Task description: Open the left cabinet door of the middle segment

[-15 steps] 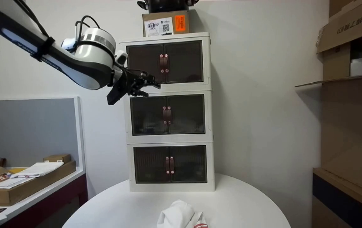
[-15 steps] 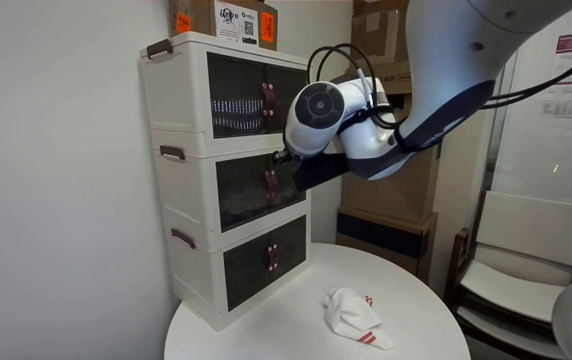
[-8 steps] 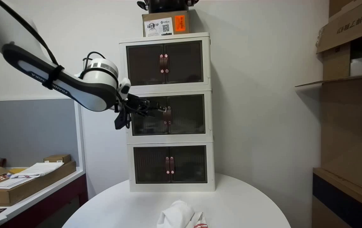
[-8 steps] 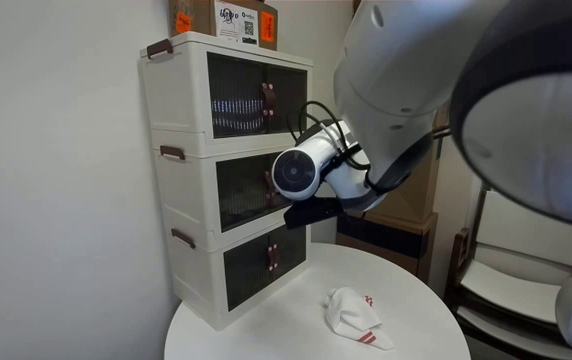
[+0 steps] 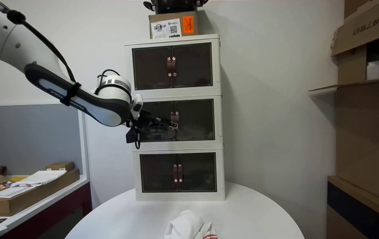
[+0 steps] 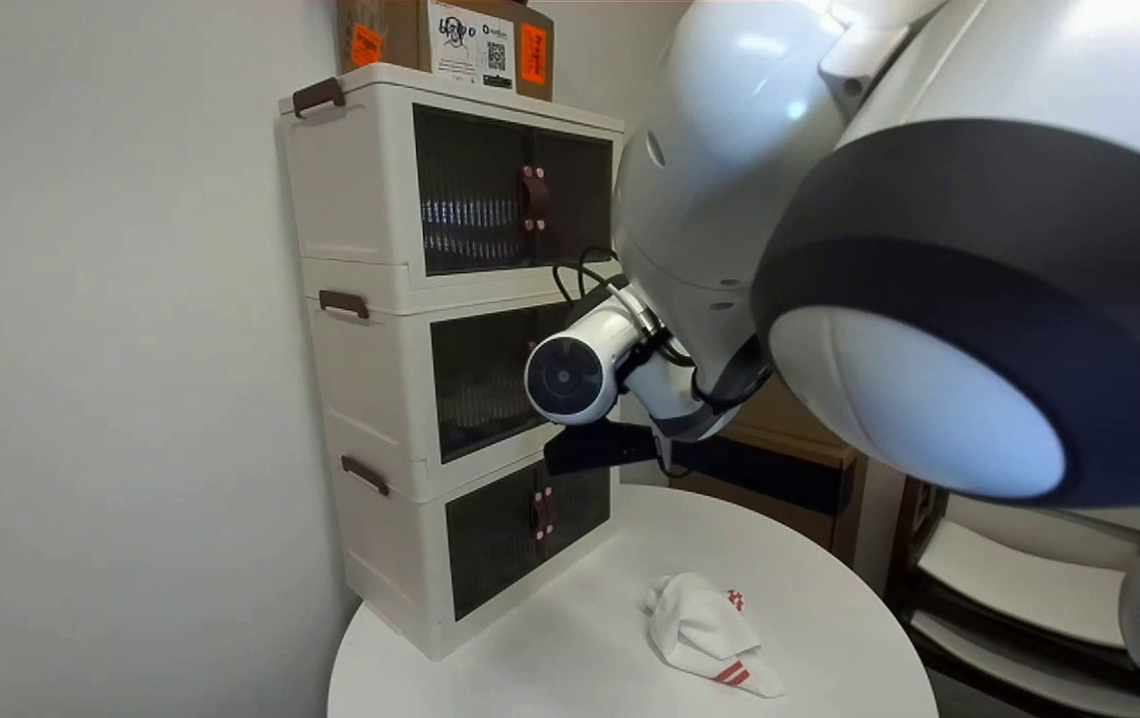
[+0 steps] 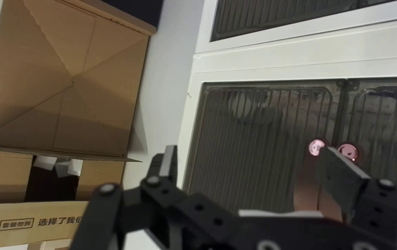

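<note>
The middle segment (image 5: 198, 145) is a white unit with two dark glass doors, both shut. It also shows in an exterior view (image 6: 360, 389) and in the wrist view (image 7: 271, 73), which is upside down. The left cabinet door (image 5: 154, 107) is partly covered by the arm; it also shows in an exterior view (image 6: 480, 389) and at the right of the wrist view (image 7: 386, 121). Its brown strap handle (image 5: 172, 115) has pink studs. My gripper (image 5: 172, 125) is open and empty before the handles. In the wrist view its right finger overlaps both handles; contact cannot be told.
Like units stand above (image 5: 172, 91) and below (image 5: 179, 196), doors shut. A white cloth (image 6: 699, 628) lies on the round table (image 6: 530, 678). A small box (image 5: 162, 28) sits on top of the stack. Large cartons (image 5: 358, 122) stand at the right.
The arm has moved down and toward the cabinet, from the height of the top unit's lower edge to in front of the middle unit's handles. The doors have not moved.
</note>
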`<action>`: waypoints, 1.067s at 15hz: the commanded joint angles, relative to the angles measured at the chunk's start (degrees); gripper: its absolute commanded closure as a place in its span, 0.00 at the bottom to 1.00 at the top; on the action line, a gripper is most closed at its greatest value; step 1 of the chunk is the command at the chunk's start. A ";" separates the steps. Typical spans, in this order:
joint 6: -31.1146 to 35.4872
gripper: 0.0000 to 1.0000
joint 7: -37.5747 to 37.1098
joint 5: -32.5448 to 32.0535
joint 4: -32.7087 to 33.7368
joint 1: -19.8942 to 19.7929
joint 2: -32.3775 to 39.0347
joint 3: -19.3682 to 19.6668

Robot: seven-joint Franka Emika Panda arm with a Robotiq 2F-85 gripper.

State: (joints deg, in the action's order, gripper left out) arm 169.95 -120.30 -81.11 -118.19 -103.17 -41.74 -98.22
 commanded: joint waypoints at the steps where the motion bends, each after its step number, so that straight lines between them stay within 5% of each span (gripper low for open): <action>1: 1.78 0.00 -4.72 -0.22 5.23 -4.23 -2.89 -2.78; 15: 1.51 0.00 -19.64 -3.98 18.41 -11.58 -11.98 -5.09; 16: 1.56 0.10 -20.53 -4.42 18.69 -11.79 -12.44 -4.94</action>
State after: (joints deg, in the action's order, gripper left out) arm 170.31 -135.74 -83.16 -103.22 -112.68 -50.56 -103.58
